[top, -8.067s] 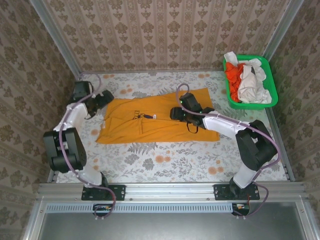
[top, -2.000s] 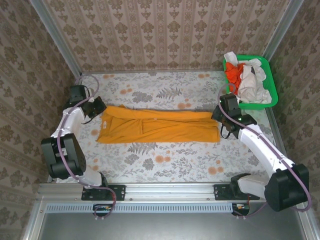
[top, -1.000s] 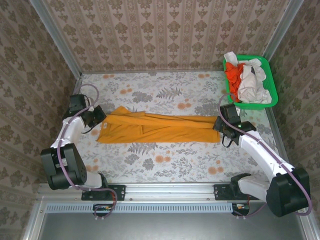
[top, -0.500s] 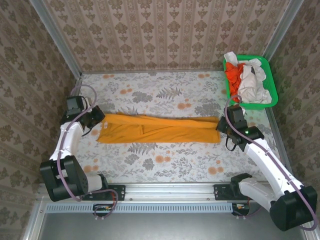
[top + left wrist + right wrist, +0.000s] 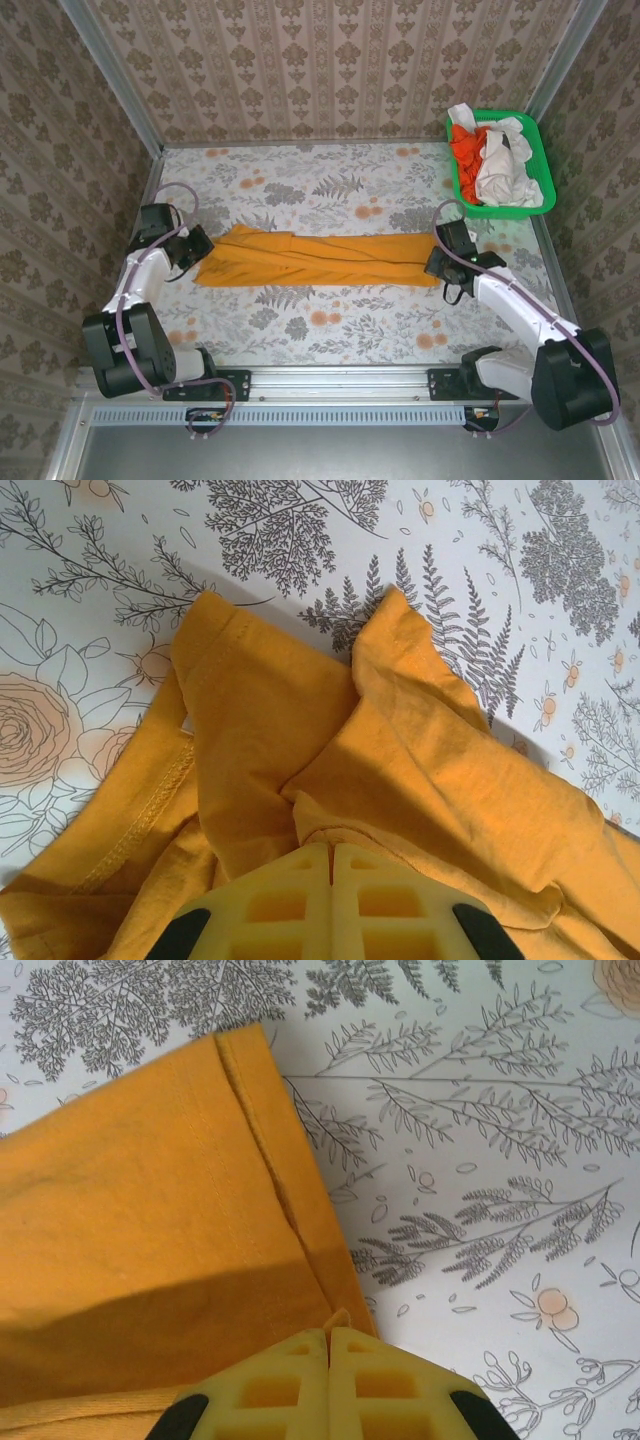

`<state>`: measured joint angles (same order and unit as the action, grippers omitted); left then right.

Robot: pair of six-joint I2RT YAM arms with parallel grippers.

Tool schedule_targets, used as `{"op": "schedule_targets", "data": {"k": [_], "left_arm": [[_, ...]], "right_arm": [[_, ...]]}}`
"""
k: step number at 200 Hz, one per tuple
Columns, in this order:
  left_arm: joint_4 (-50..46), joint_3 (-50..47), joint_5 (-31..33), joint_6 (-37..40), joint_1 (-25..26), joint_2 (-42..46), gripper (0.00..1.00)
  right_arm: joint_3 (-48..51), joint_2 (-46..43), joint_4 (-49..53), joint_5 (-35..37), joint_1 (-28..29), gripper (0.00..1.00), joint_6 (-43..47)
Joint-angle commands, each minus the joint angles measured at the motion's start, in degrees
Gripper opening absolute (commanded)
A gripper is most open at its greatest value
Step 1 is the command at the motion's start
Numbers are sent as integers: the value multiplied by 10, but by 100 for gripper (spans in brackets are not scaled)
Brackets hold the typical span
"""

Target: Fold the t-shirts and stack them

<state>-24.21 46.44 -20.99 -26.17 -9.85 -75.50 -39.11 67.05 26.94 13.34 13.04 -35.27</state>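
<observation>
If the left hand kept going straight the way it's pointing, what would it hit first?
The mustard-orange t-shirt: the left hand looks shut on its bunched folds, so cloth is right at its tips. Beyond that lies the floral table, though depth is hard to judge.

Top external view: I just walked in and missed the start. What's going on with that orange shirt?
Two robot arms are folding a mustard-orange cloth t-shirt on the floral-print table. The left gripper is shut on the shirt's left end and the right gripper on its right end. The shirt is stretched between them as a long narrow band. A green plastic basket in the far right corner holds a red-orange garment and white garments, not yet folded.
</observation>
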Motion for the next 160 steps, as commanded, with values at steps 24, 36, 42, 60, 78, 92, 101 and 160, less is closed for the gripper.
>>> {"op": "schedule_targets", "data": {"k": [24, 36, 42, 60, 78, 92, 101, 160], "left_arm": [[18, 85, 5, -13, -4, -44, 0], [14, 109, 5, -13, -3, -52, 0], [10, 121, 5, -13, -3, -54, 0], [3, 140, 4, -11, -4, -52, 0], [-2, 137, 7, -8, -4, -44, 0], [-2, 118, 9, -8, -4, -33, 0], [-2, 103, 10, -7, -3, -27, 0], [9, 2, 10, -5, -17, -4, 0]], "right_arm": [[-189, 117, -31, 42, -23, 0, 78], [-242, 145, -26, 47, -25, 0, 96], [-263, 152, -23, 48, -26, 0, 103], [-296, 153, -24, 47, -28, 0, 114], [-277, 146, -26, 46, -28, 0, 112], [-239, 134, -24, 40, -28, 0, 100], [-207, 117, -25, 33, -28, 0, 89], [-22, -14, -16, -2, -28, 0, 16]]}}
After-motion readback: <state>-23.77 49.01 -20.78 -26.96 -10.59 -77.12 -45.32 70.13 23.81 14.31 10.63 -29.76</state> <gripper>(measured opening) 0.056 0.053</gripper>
